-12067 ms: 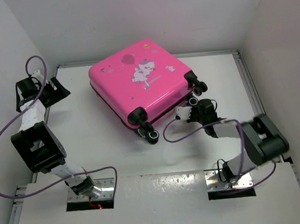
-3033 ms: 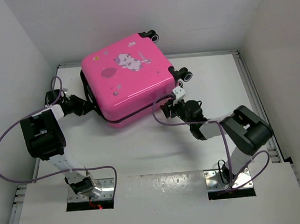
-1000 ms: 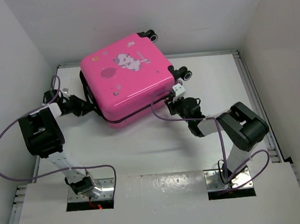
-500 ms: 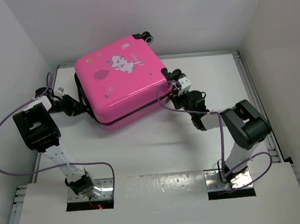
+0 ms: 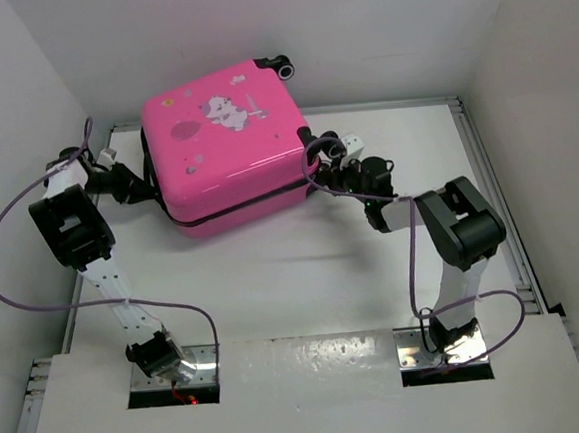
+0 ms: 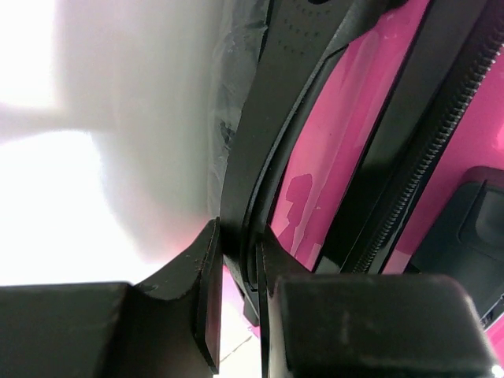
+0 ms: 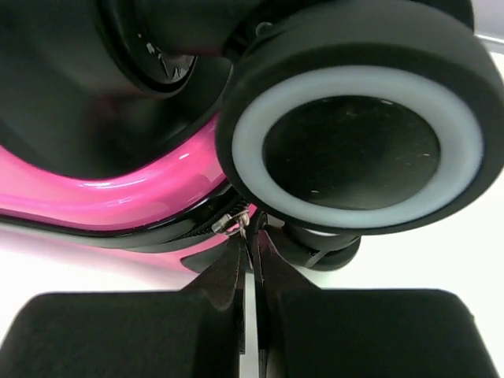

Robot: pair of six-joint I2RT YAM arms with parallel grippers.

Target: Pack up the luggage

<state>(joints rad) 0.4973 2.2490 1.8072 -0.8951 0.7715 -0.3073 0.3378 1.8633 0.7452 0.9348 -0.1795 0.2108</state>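
We note pink cartoon-print luggage [image 5: 229, 146] zipped closed; left hand [image 6: 236, 264] pinches its black handle [image 6: 260, 142], right hand [image 7: 250, 246] pressed together on the zipper pull [image 7: 239, 224].

A hard pink suitcase [image 5: 228, 141] shows a smooth, glossy plastic shell that mirrors the light, edged by a black zip [image 6: 413, 165] with fine ridged teeth. Its wheel [image 7: 354, 150] has a matt black tyre around a smooth white ring, and the small zip pull [image 7: 236, 223] glints like metal. The handle [image 6: 260, 142] is dimpled black plastic. The counter [image 5: 304, 275] is matt white.
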